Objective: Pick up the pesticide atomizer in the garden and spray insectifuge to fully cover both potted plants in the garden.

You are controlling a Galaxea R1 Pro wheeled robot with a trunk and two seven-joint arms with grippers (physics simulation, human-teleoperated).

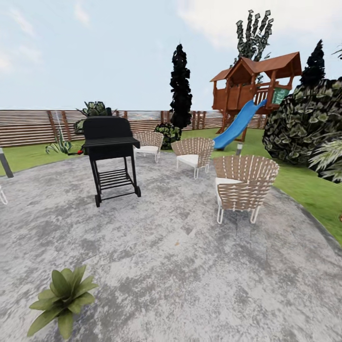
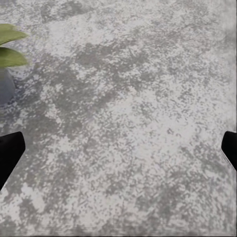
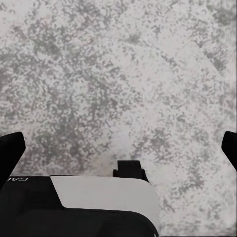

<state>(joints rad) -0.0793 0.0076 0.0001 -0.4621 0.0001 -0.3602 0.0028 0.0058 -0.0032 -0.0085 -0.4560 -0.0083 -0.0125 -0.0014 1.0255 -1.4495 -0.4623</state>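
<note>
Potted plant [image 1: 64, 297] at open patio's [image 1: 190, 266] edge

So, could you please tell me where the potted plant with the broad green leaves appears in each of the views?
Head view: the potted plant sits at the lower left, on the grey paving.
Left wrist view: its leaf tips and a bit of pot enter at the left edge.
Right wrist view: not in it.
Shared landmark: the mottled grey paving.

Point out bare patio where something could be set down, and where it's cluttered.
Widest free patch: the grey paving between the potted plant, the grill and the nearest wicker chair. Another bare strip lies left of the grill. Crowded: the far edge, where the grill and three chairs cluster. Both open pincers, left and right, hang over bare paving.
</note>
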